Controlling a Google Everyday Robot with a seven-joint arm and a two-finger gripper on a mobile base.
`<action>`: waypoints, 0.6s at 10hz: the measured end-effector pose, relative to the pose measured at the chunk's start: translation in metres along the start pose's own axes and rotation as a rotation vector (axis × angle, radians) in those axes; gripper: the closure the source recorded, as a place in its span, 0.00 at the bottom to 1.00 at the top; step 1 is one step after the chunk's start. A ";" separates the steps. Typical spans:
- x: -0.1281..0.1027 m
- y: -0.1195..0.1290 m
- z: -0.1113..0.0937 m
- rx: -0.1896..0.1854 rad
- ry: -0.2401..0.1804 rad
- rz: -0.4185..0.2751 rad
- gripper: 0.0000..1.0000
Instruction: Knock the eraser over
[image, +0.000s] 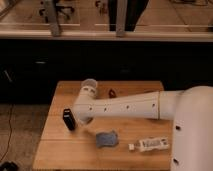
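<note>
The eraser (68, 119) is a small black block standing upright near the left edge of the wooden table (60, 150). My white arm (125, 105) reaches in from the right across the table and bends down at its round end. My gripper (82, 120) hangs below that bend, just right of the eraser and very close to it. I cannot tell whether it touches the eraser, as the arm hides most of the gripper.
A blue cloth-like object (106, 138) lies in front of the arm. A white tube (150, 145) lies at the front right. A small red item (112, 93) sits behind the arm. A dark counter stands behind the table.
</note>
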 end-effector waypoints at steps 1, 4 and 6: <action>-0.002 -0.002 0.000 0.000 -0.002 -0.011 1.00; -0.013 -0.010 0.004 0.003 -0.005 -0.042 1.00; -0.015 -0.013 0.004 0.005 -0.004 -0.050 1.00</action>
